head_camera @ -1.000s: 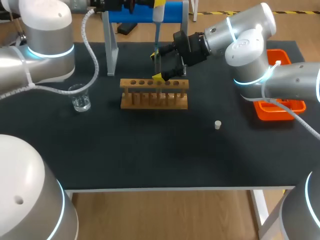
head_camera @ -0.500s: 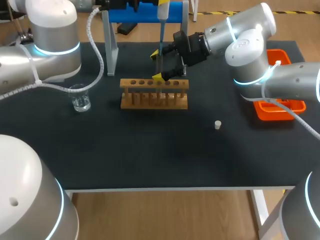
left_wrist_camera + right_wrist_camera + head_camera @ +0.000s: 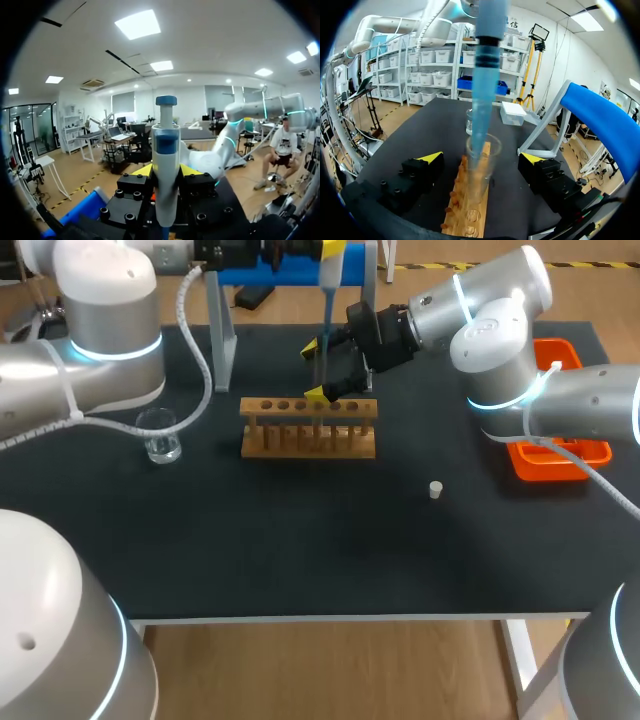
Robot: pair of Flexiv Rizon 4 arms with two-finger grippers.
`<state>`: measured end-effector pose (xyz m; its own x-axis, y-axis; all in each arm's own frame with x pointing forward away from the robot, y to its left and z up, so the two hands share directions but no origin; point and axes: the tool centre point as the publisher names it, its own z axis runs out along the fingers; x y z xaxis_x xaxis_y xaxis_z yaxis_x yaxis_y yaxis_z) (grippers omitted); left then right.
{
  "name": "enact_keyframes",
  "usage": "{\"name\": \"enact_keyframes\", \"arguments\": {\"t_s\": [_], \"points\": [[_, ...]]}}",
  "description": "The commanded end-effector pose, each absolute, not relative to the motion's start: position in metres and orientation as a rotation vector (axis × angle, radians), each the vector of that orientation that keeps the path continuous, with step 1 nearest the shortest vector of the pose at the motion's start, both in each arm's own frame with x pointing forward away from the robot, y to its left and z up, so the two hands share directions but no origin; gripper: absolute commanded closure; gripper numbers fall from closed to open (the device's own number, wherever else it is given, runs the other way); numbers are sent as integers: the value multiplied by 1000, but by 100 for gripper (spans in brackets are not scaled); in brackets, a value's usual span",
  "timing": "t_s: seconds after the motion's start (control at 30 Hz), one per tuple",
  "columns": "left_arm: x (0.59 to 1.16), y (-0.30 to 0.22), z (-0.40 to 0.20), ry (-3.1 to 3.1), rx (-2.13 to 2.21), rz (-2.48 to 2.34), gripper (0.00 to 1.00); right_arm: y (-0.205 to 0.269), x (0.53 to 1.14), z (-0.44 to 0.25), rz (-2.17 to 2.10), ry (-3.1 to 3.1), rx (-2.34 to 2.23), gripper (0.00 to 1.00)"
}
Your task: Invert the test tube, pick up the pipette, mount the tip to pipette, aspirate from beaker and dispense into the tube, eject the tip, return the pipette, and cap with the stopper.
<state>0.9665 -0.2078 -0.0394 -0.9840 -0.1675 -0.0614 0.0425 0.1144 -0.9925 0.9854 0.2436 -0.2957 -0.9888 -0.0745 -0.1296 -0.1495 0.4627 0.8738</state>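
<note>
On the black table (image 3: 300,540) the wooden rack (image 3: 308,427) stands between the beaker (image 3: 160,435) and a loose stopper (image 3: 436,489), an orange tray (image 3: 560,458) at its right; the left hand (image 3: 165,176) grips the pipette (image 3: 166,145), its tip in the test tube (image 3: 482,167) over the rack, which the open right hand (image 3: 318,370) flanks without touching

The room was brightly and evenly lit from white ceiling panels (image 3: 137,24), which burned out to plain glare in the left wrist view, while the black table (image 3: 300,540) took the light flatly, its shadows faint and soft, and the white shell of the right arm (image 3: 500,300) carried a pale sheen. Close to the right wrist camera the pipette (image 3: 485,75) loomed soft and out of focus, and the things further off were crisper. Toward the dark rim of those two views straight lines bowed and the light fell away into shade
</note>
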Motion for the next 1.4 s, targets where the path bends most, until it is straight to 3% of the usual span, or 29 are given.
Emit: {"name": "enact_keyframes", "arguments": {"t_s": [0.03, 1.4], "points": [[955, -202, -39, 2216, -150, -1970, 100, 243, 985, -295, 1577, 2625, -202, 0], [968, -193, -57, 2171, -132, -1940, 100, 243, 985, -295, 1577, 2625, -202, 0]]}}
